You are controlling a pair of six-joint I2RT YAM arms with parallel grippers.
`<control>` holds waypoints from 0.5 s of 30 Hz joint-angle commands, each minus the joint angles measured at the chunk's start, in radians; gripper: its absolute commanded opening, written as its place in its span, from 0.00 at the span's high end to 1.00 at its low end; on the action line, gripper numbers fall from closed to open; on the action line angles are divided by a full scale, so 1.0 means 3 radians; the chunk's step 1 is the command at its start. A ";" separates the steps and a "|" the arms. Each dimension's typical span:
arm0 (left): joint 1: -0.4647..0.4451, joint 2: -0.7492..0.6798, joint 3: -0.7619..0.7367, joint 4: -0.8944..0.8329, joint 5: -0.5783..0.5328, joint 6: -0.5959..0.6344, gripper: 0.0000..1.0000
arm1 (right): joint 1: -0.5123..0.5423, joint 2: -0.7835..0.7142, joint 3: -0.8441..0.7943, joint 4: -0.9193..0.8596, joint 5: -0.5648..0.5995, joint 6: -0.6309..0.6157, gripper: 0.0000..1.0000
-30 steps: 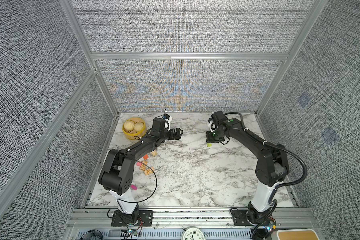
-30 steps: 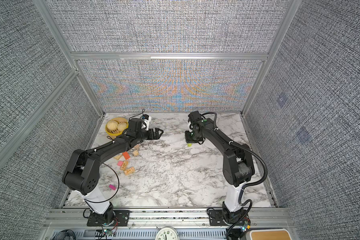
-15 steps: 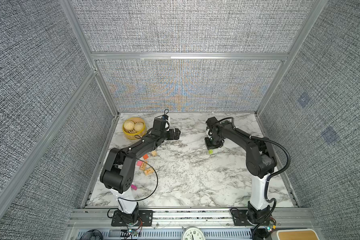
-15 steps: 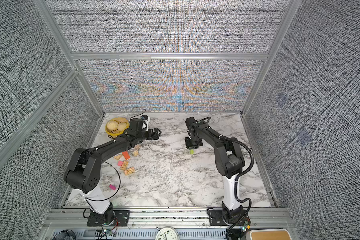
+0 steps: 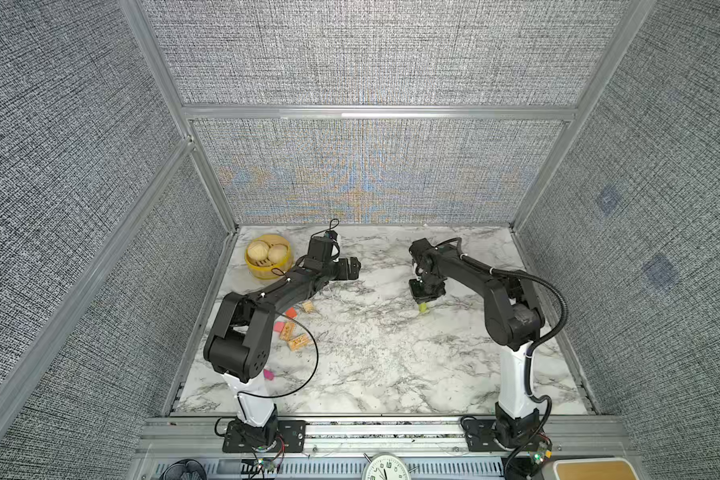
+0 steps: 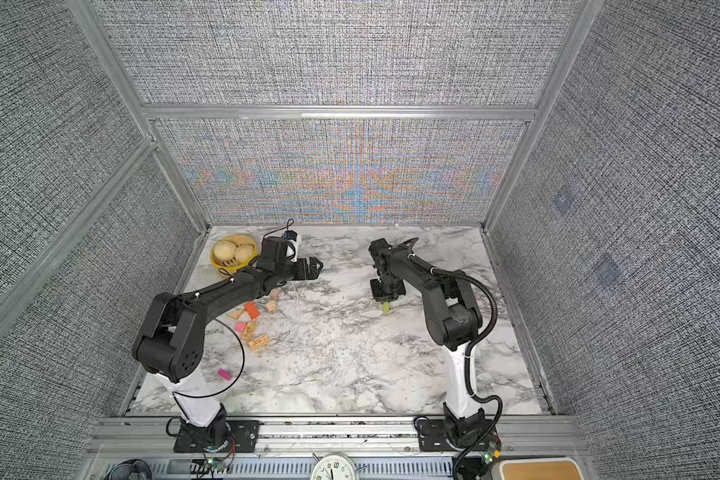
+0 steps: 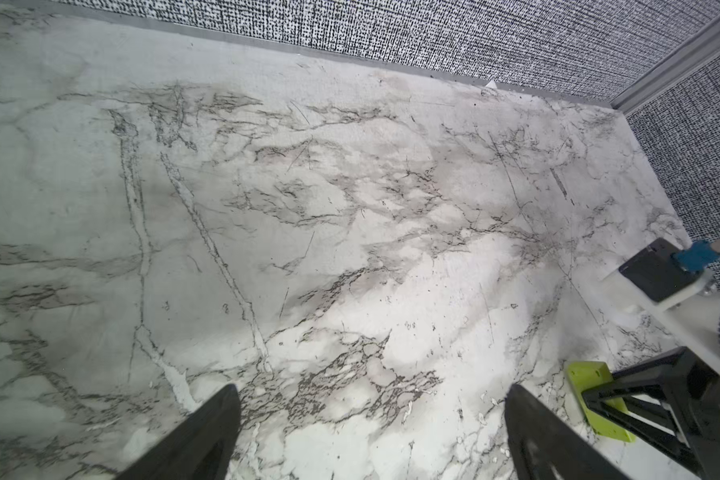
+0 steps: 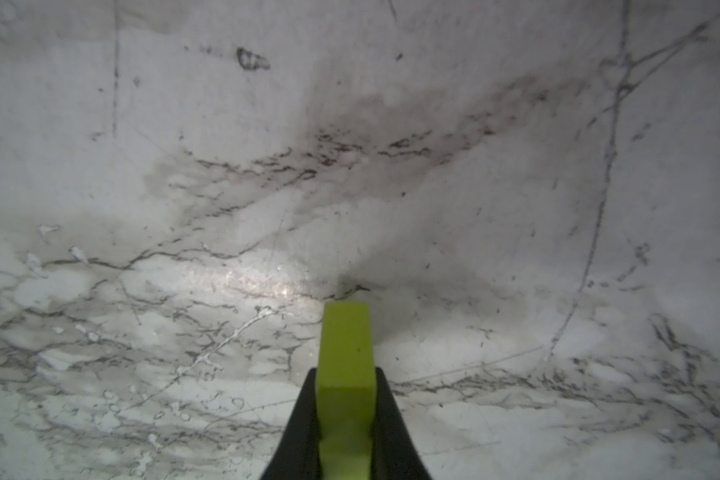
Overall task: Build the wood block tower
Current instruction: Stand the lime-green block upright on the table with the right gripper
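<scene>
Green block (image 8: 345, 332) stood on end btwn the fingers of R claw (image 8: 345, 376), pinched at both flat sides, low over bare bench (image 5: 371, 353), mid-right. Couldn't tell if its foot touched. Prob. meant as the first piece: open spot w/ room for both arms. Nothing was stacked yet. Other blocks (image 6: 258, 341) lay scattered well apart, by L arm's elbow, w/ steamer (image 5: 267, 272) farther back. L claw (image 7: 371, 415) hung spread wide & empty above bench, prob. held clear of the drop.
</scene>
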 commanded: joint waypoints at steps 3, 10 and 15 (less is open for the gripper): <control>0.0005 0.0018 0.0033 -0.0049 -0.0019 0.0057 0.01 | 0.0005 -0.0026 -0.0001 -0.0011 0.0044 -0.0019 0.70; 0.0007 -0.0076 0.0015 -0.0130 -0.0136 0.0079 0.02 | 0.0010 -0.0147 -0.0101 0.0073 0.0021 -0.0022 0.60; 0.0007 -0.0196 0.0201 -0.0673 -0.0373 0.0160 0.10 | 0.0008 -0.0479 -0.0341 0.0358 0.0015 0.0021 0.58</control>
